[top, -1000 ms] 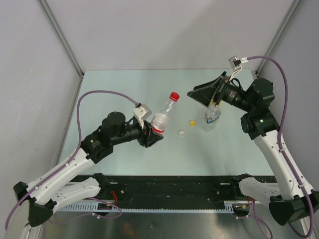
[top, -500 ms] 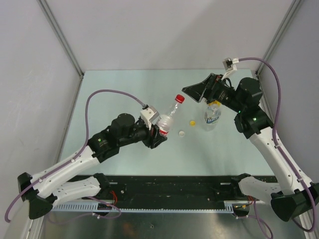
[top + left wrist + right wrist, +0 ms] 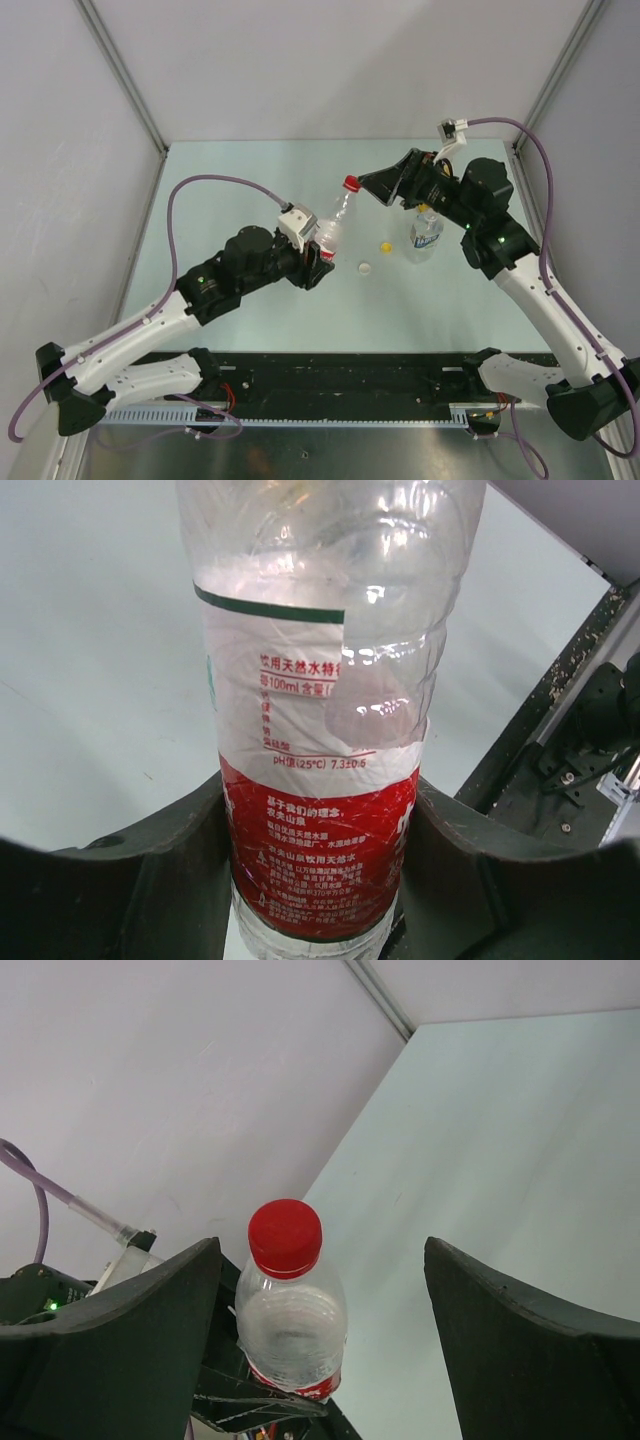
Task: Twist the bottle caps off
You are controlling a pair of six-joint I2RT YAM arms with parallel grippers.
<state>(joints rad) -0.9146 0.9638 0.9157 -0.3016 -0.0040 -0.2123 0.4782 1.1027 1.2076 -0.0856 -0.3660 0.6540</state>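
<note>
Item: red-label bottle (image 3: 330, 232), clamped low on its body in the jaws of the left gripper (image 3: 316, 262), tilted toward 1 o'clock. Its red cap (image 3: 285, 1237) is screwed on, framed untouched between the parted jaws of the right gripper (image 3: 375, 186). Handling advised: jaws to be centred on the cap, closed squarely, then turned with the bottle braced. The yellow cap (image 3: 385, 245) and white cap (image 3: 366, 267) are noted loose on the surface (image 3: 250, 180), at 4 o'clock of the bottle.

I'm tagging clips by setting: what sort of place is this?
Probably a robotics lab test cell: plain grey walls box in a pale table, and the left gripper holds a bottle toward the right gripper.
</note>
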